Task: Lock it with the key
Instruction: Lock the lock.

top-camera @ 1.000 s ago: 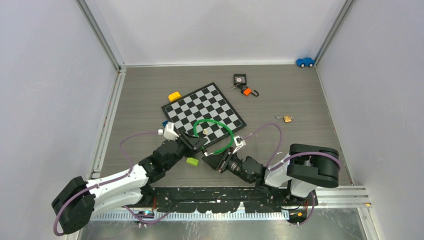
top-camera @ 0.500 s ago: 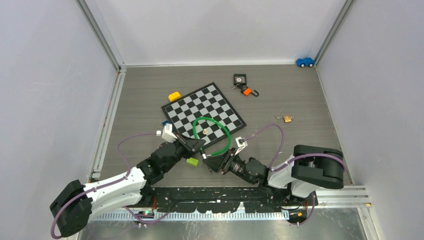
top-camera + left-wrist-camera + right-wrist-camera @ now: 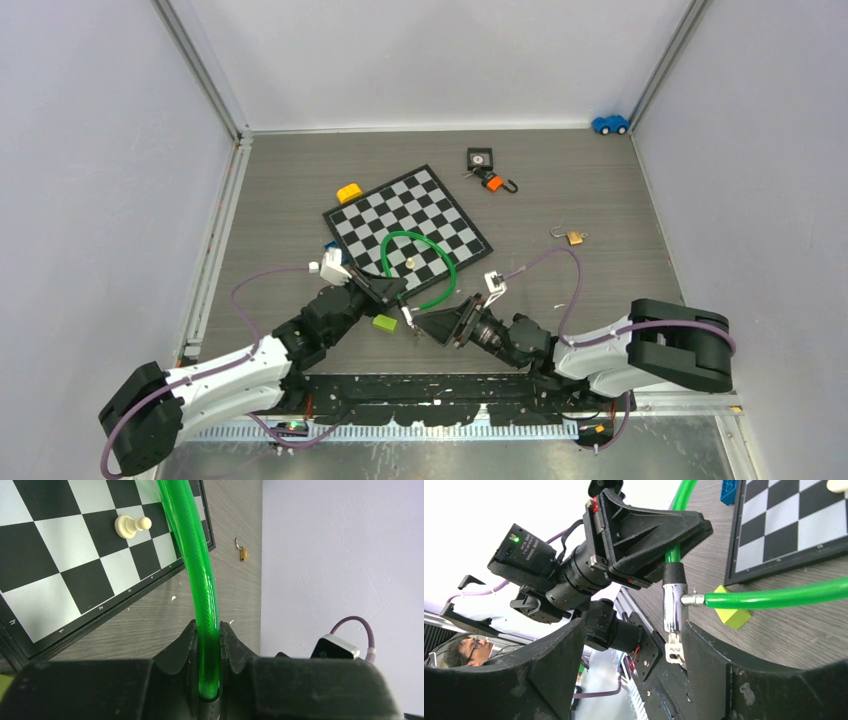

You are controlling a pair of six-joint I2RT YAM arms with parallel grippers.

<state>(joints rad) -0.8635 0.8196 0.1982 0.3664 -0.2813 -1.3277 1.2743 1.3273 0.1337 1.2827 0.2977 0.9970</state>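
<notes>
A green cable lock (image 3: 428,240) loops over the chessboard (image 3: 440,200). My left gripper (image 3: 396,291) is shut on the green cable (image 3: 200,580) just above the lock's silver barrel (image 3: 672,607); the jaws pinch the cable from both sides (image 3: 207,630). The cable's other end plugs into the side of the barrel. A small metal key (image 3: 674,650) sticks out of the barrel's lower end. My right gripper (image 3: 631,630) stands open with its fingers wide on either side of the key. The key's head lies close to the right-hand finger (image 3: 714,655), and I cannot tell if they touch.
A white pawn (image 3: 131,525) lies on the board. A lime block (image 3: 384,322) sits beside the grippers. A brass padlock (image 3: 573,237), an orange carabiner (image 3: 495,183), a black box (image 3: 480,158), a yellow block (image 3: 348,193) and a blue toy car (image 3: 609,124) lie farther off.
The right gripper has opened wide around the key, and it has moved only a little. The left gripper has shut on the cable and stays there.
</notes>
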